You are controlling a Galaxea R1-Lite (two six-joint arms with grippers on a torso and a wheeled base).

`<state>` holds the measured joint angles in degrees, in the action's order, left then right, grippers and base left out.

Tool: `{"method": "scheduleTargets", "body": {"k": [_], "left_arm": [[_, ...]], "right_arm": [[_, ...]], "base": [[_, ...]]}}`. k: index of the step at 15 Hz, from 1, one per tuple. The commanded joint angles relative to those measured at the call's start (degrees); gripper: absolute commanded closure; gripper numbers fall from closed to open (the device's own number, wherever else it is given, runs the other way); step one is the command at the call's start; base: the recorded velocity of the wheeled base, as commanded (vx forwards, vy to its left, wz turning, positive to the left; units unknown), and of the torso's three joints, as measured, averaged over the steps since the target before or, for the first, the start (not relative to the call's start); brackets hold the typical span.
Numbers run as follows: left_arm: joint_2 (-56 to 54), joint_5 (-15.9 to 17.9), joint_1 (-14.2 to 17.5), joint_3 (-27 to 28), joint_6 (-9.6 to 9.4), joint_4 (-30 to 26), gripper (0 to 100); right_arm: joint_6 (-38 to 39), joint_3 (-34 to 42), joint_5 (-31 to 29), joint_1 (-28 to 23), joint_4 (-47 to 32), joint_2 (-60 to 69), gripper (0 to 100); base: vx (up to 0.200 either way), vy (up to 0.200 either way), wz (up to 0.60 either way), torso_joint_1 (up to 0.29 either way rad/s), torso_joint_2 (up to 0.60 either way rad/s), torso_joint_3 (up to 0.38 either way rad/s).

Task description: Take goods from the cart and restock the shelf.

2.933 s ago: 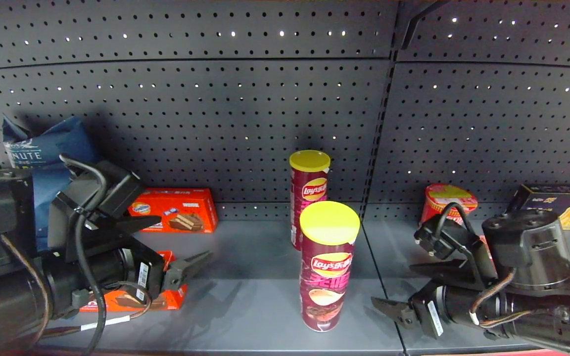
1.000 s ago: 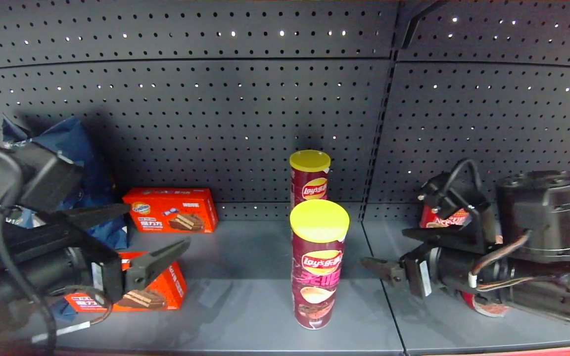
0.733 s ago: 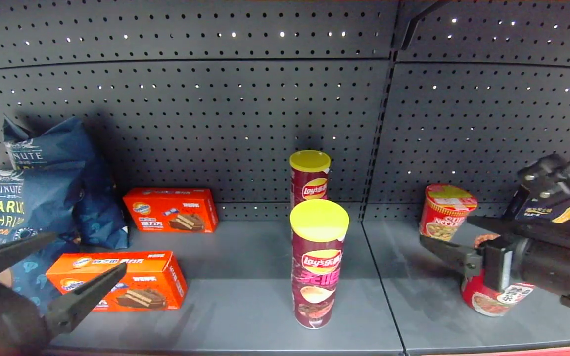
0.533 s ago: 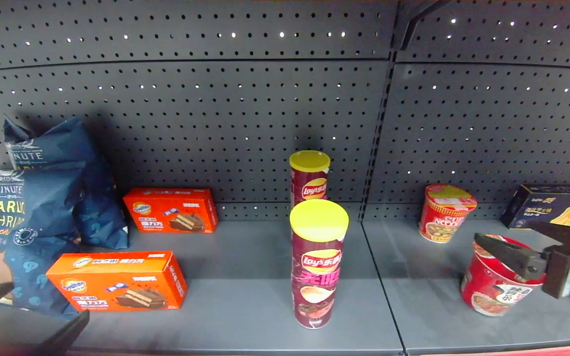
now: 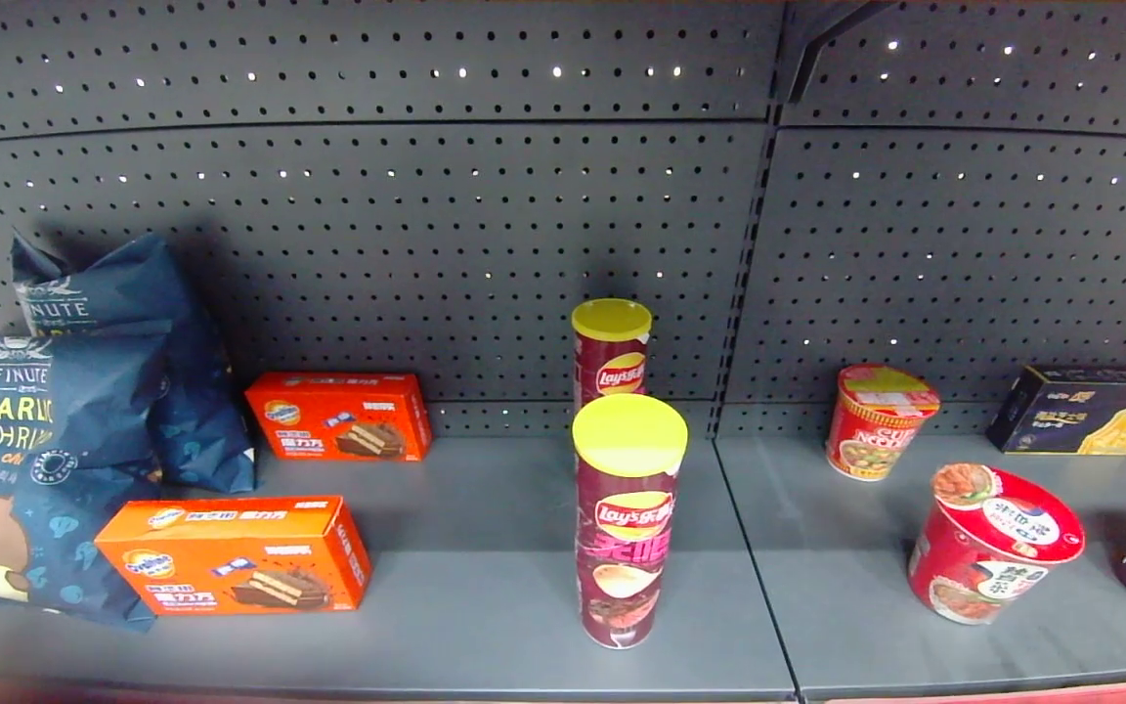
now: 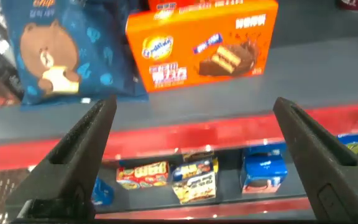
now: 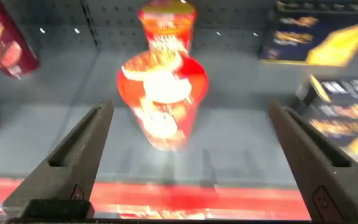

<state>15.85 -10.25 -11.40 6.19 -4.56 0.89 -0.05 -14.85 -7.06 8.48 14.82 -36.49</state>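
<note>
Standing at centre frame in the head view, the front chip can [image 5: 629,518] rests on the grey shelf [image 5: 485,606], with the red noodle bowl [image 5: 993,543] at lower right and the orange wafer box [image 5: 231,555] at lower left. The left gripper [image 6: 194,106] gapes wide facing that box. The right gripper [image 7: 191,107] is spread wide facing the bowl. Both are empty.

place: shop aisle | evidence: grey pegboard-backed shelf [image 5: 485,577] stocked with crisp tubes [image 5: 627,518], wafer boxes [image 5: 231,555], noodle cups [image 5: 991,543], snack bags [image 5: 45,469]
</note>
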Motion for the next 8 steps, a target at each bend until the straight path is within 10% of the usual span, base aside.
{"method": "scheduleTargets", "body": {"k": [1,8], "left_arm": [[-10.66,-0.12,0.06,-0.48,0.08,-5.20,0],[-10.66,0.32,-0.03,-6.19,2.01,1.92,0]], "right_arm": [[-1.09,1.40,-0.24,-0.57,-4.54,12.93,0],[-1.71,14.85,-0.76,-1.01,-9.55,31.04,0]], "base": [[0.000,0.000,0.00,0.000,0.00,0.000],[0.000,0.000,0.00,0.000,0.00,0.000]]}}
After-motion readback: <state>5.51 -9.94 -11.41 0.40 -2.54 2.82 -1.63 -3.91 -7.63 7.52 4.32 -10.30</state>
